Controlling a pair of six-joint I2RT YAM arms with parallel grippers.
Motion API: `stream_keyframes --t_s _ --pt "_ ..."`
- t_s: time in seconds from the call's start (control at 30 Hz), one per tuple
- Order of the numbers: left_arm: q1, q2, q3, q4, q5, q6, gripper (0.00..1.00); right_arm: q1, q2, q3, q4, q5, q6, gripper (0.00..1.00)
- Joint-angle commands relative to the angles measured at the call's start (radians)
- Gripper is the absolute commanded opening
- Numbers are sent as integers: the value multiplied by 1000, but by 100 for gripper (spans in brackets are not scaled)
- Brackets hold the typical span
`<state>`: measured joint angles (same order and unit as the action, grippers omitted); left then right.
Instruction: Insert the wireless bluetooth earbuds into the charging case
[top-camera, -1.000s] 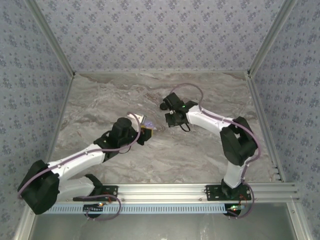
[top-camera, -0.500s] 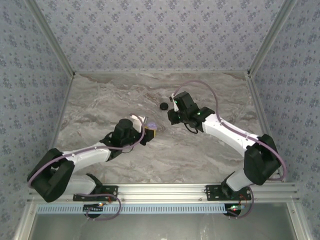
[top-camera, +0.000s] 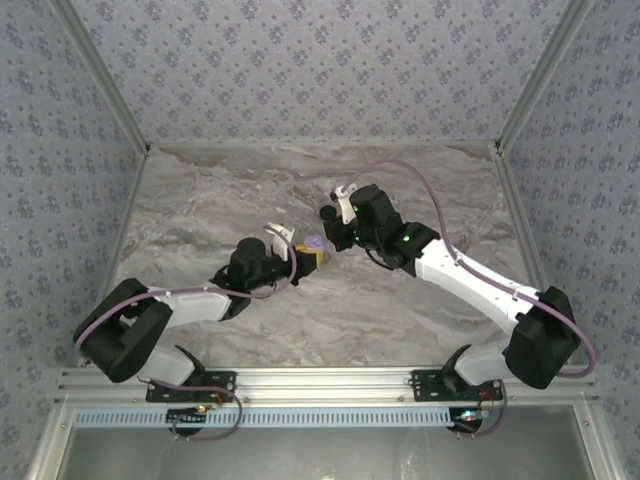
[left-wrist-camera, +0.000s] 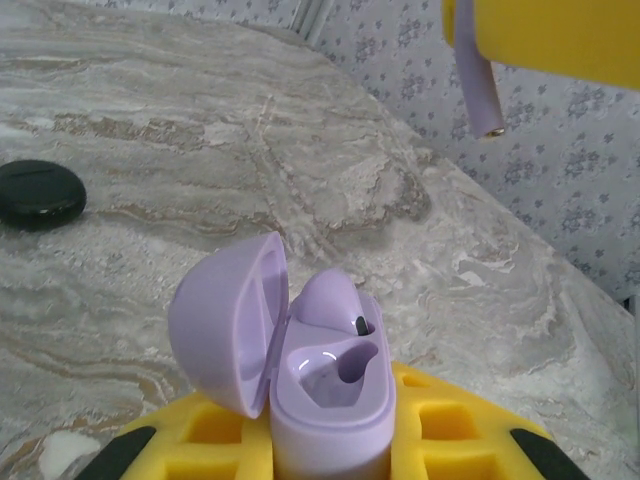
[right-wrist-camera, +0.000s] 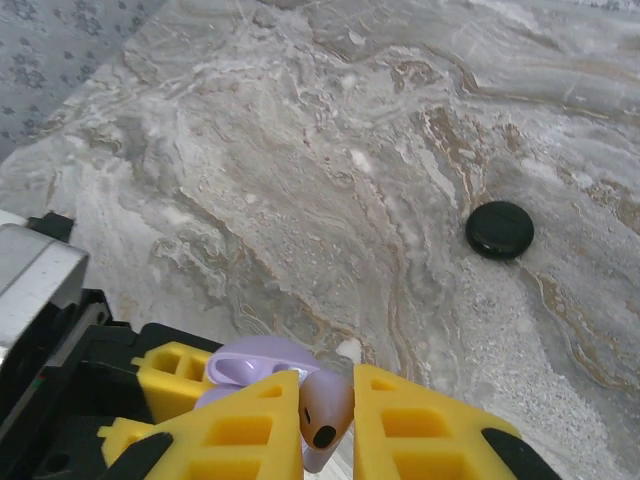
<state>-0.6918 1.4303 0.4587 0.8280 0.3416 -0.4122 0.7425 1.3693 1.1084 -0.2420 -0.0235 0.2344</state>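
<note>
My left gripper (left-wrist-camera: 330, 445) is shut on the lavender charging case (left-wrist-camera: 335, 405), held upright with its lid (left-wrist-camera: 225, 325) swung open to the left. One lavender earbud (left-wrist-camera: 335, 300) sits in the far socket; the near socket is bare. My right gripper (right-wrist-camera: 328, 425) is shut on a second lavender earbud (right-wrist-camera: 325, 410) with a dark spot, stem pointing down, just above and beside the case (right-wrist-camera: 245, 358). From the left wrist view that stem (left-wrist-camera: 480, 85) hangs under a yellow right finger (left-wrist-camera: 560, 40). From above, both grippers (top-camera: 307, 256) (top-camera: 335, 238) meet at the case (top-camera: 314, 243).
A black round disc (top-camera: 326, 212) lies on the marble table just behind the grippers, also seen as a black disc (left-wrist-camera: 38, 193) left of the case and a disc (right-wrist-camera: 499, 229) ahead of the right fingers. Patterned walls (top-camera: 320, 70) close in the table.
The right gripper lifted and came slightly left and back with the earbud, still moving above and beside the case. The left arm stretched right, carrying the open case toward it.
</note>
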Motion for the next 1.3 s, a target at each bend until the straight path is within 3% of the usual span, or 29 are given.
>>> stream_keyframes --t_s 0.0,1.27 --pt "-2 13 28 99 45 -8 13 15 -27 0 14 -9 -24 18" --pt "-32 -7 120 28 80 -27 13 66 -42 6 0 52 -65 18"
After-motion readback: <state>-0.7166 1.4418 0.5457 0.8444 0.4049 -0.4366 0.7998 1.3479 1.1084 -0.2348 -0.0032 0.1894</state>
